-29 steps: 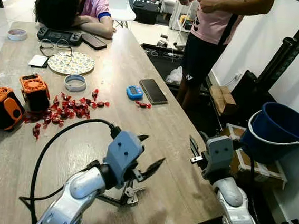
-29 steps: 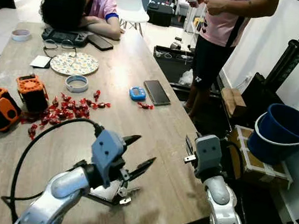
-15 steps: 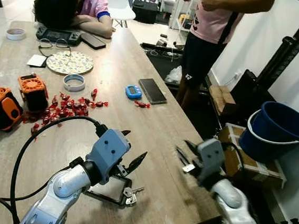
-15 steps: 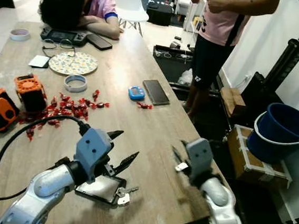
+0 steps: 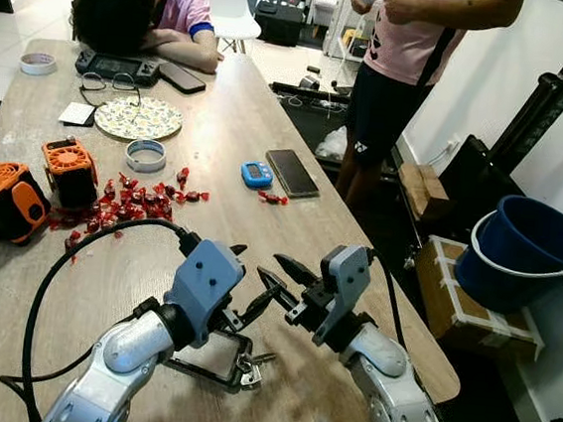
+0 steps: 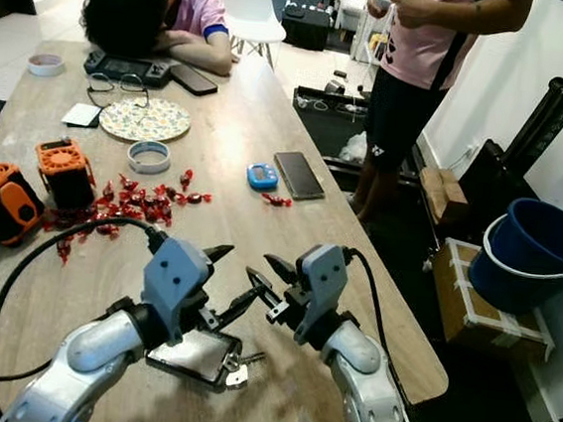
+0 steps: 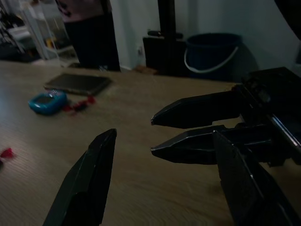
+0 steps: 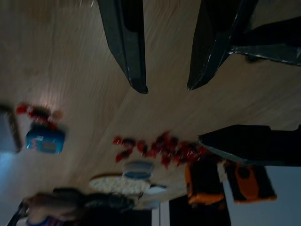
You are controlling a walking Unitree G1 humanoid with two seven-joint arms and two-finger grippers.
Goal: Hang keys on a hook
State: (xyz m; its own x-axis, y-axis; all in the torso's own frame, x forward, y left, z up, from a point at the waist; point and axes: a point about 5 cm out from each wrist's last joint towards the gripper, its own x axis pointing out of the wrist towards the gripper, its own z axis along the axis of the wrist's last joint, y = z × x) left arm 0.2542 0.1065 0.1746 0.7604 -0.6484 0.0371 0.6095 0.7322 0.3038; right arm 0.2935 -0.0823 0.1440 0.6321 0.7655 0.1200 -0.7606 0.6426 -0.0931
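Keys [image 5: 250, 366] lie flat on the bench [image 5: 250, 118], near its front edge, touching the corner of a dark flat card-like item [image 5: 210, 356]. No hook can be made out.

Left end effector [image 5: 241, 285] hovers just above the keys at their 11 o'clock, fingers spread, nothing between them. Right end effector [image 5: 281, 276] sits just beside it at 3 o'clock, fingers also spread and empty, tips pointing toward the left one; the two are close but I can't tell if they touch.

Further out at 11 o'clock: scattered red candies [image 5: 127, 204], two orange-black blocks [image 5: 34, 189], tape ring [image 5: 146, 155]. At 12 o'clock: blue timer [image 5: 256, 175] beside a phone [image 5: 290, 172].

Far end: a person [image 5: 141, 8] slumped on the bench. Another person [image 5: 406, 53] stands at 1 o'clock. Blue bucket [image 5: 527, 255] on a cardboard box at 3 o'clock.
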